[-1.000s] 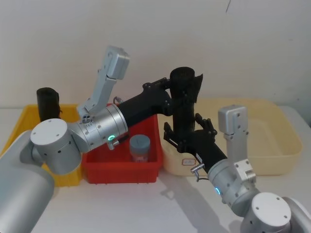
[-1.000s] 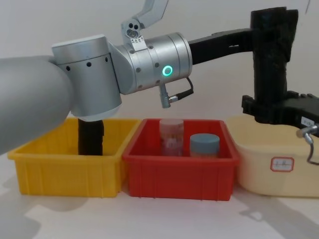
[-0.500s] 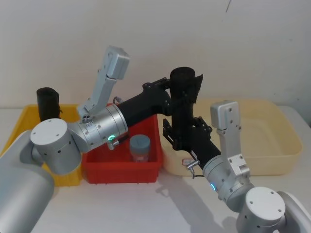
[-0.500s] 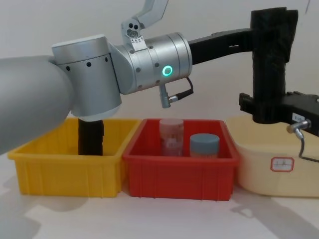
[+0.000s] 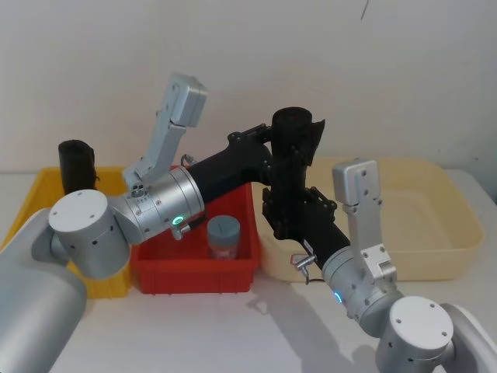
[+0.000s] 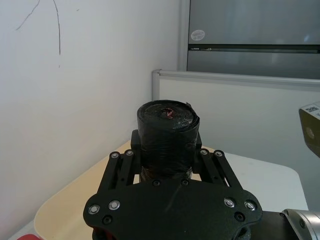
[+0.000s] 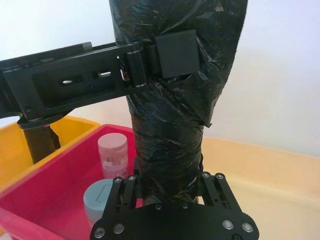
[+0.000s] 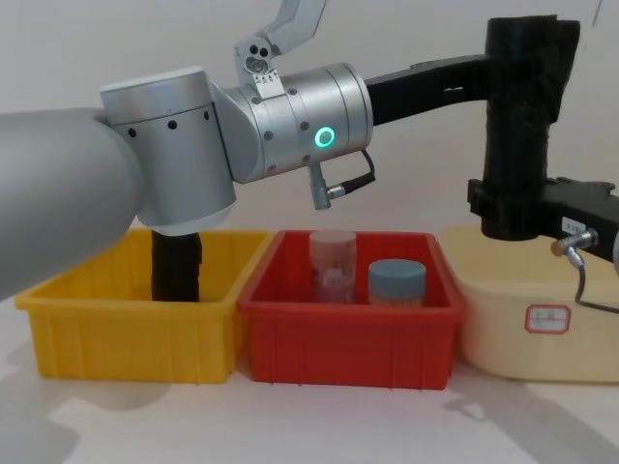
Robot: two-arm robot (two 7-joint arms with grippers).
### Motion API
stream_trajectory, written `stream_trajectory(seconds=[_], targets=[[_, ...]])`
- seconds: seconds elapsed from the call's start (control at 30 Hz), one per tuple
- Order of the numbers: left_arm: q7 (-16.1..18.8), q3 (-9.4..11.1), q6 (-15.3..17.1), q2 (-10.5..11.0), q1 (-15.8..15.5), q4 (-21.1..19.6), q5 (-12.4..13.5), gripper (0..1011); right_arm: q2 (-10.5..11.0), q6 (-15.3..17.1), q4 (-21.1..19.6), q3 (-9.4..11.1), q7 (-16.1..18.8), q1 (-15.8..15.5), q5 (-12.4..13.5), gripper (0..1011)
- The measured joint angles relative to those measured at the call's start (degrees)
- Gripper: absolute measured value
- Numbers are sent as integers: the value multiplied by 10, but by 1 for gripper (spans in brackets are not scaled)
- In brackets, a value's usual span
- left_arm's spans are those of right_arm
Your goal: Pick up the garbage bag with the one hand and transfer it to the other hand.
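Bench (image 5: 233, 326) carries cream tub (image 5: 435, 225), yellow bin (image 8: 135, 333) holding a second black roll (image 8: 176, 266), red bin (image 8: 348, 338) with two jars (image 8: 397, 280); above the red-bin/tub border the garbage bag (image 8: 517, 135) hangs clear, long axis vertical, left pincer (image 5: 281, 151) clamped on its upper part, right pincer (image 5: 299, 206) around its lower end, closure not discernible.

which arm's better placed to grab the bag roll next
Right. The left gripper clamps the garbage bag near its top, while the right gripper sits around its lower end, likely ready to take it.
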Motion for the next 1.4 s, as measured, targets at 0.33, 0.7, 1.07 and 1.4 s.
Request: stream_trajectory(seconds=[0.33,0.7,1.07,1.4], targets=[[0,0,0,0,0,0,0,748,-1,2,0,-1,0,1,-1,536],[0,0,0,0,0,0,0,1001,-1,4,0,1,0,2,-2,536],[0,0,0,0,0,0,0,1001,0,24,20,25,-11,23,-3,536],[0,0,0,0,0,0,0,1001,6,41,67,60,-33,60,-8,536]])
